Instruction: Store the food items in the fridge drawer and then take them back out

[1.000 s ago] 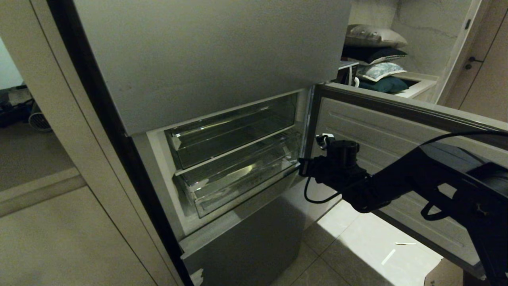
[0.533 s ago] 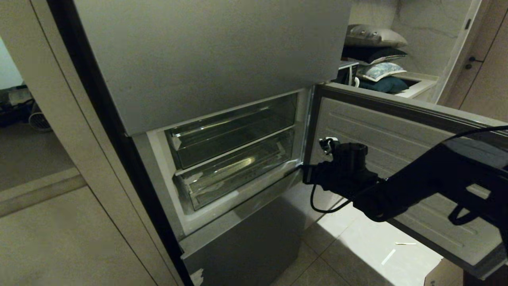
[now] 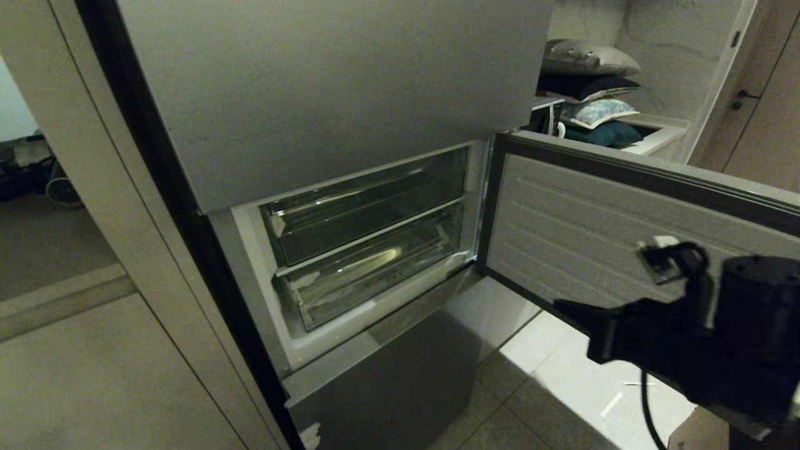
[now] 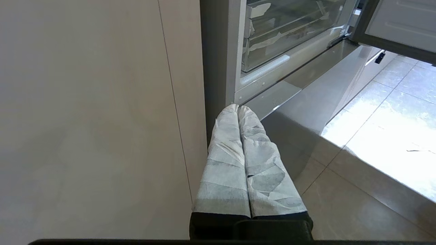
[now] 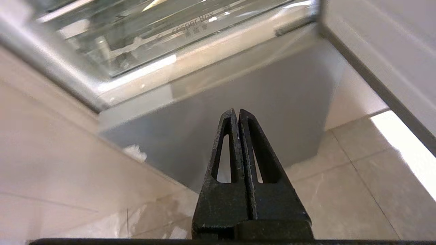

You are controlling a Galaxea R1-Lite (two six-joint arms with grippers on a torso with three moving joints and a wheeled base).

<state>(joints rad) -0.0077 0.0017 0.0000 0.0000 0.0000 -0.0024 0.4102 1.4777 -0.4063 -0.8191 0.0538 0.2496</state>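
The head view is dim and murky, the right gripper point(image 3: 572, 310) a soft, blurred silhouette. Just below it a bright patch of light falls on the floor tiles point(image 3: 562, 369) (overexposed in both wrist views). Glare streaks the fridge drawer point(image 5: 143, 37) beyond the pincer's tips.

clear ribbed fridge drawer point(image 3: 375, 275), pushed in under the upper tray, white sticker scraps on its front

Right tool point(image 5: 238, 114) closed, empty, below fridge drawer point(image 5: 163, 30).
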